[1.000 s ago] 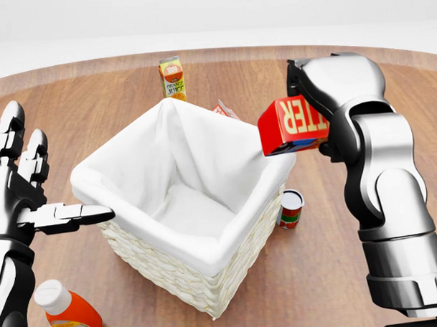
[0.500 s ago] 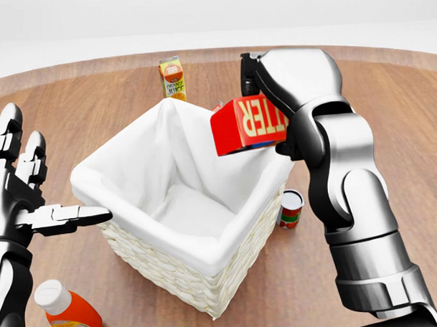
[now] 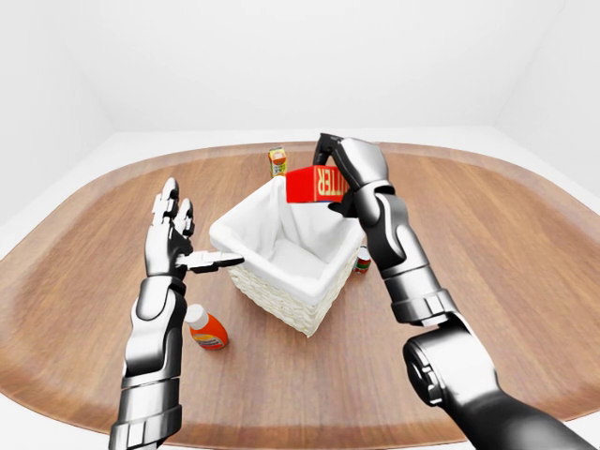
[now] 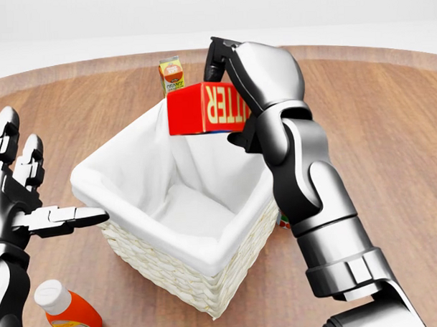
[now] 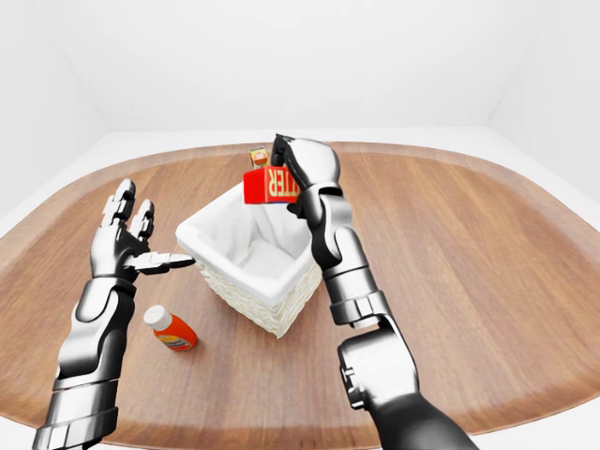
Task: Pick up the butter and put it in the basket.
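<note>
My right hand is shut on the butter, a red box with yellow letters. It hangs in the air above the top corner of the basket, a wicker basket with a white cloth lining. In the head view the box is at top centre, over the lining's far rim. My left hand stands open at the left, just beside the basket's left corner, with one finger pointing at the rim and nothing in it.
An orange juice carton stands beyond the basket at the top. An orange bottle with a white cap lies at the bottom left. A small can sits by the basket's right side. All rest on a round wooden table.
My right arm has carried the butter leftward, from beside the basket's right corner to above its top corner. The left hand has barely moved.
</note>
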`<state>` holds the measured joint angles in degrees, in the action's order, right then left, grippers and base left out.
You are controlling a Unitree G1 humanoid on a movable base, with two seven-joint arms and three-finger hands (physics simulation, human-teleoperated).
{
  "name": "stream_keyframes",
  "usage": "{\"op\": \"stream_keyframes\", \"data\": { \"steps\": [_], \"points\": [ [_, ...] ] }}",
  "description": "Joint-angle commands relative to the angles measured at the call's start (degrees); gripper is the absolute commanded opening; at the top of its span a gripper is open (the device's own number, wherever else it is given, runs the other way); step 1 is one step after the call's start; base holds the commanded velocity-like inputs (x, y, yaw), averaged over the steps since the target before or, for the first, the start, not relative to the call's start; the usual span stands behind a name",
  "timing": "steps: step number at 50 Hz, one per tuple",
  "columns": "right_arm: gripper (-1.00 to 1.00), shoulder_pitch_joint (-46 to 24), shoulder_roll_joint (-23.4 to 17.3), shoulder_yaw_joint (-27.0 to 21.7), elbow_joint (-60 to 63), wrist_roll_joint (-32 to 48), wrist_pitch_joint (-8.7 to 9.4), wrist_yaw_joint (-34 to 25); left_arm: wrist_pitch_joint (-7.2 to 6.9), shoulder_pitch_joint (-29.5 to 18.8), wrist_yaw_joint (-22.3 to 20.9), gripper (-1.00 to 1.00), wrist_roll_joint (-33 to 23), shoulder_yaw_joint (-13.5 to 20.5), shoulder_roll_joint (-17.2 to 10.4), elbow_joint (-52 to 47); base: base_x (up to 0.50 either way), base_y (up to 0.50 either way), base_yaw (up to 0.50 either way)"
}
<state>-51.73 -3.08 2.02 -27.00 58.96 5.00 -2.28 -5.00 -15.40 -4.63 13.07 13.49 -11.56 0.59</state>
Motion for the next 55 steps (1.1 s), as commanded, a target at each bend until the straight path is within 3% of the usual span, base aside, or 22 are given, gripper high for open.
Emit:
{"op": "stream_keyframes", "data": {
  "steps": [1, 11, 21, 55],
  "points": [
    [-1.0, -3.2, 2.13, 0.66, -9.2, -6.95, 0.0, 13.41, 0.0, 0.08, 0.02, 1.0, 0.19, 0.25, -0.18, 0.87, 0.0, 0.0, 0.0],
    [-1.0, -3.1, 5.88, 1.84, -12.61, -9.95, 0.0, 21.41, 0.0, 0.38, -0.48, 1.0, 1.07, 0.66, -0.29, 2.77, 0.0, 0.0, 0.0],
    [-1.0, -5.93, 6.23, 1.12, -21.97, -16.67, 0.0, 27.35, 0.0, 0.41, -0.3, 1.0, 1.29, 0.69, -0.45, 3.82, 0.0, 0.0, 0.0],
    [-1.0, -5.36, 9.41, 1.48, -20.8, -27.52, 0.0, 26.75, 0.0, -0.12, -0.28, 1.0, 1.47, 0.58, -0.83, 5.68, 0.0, 0.0, 0.0]
  ]
}}
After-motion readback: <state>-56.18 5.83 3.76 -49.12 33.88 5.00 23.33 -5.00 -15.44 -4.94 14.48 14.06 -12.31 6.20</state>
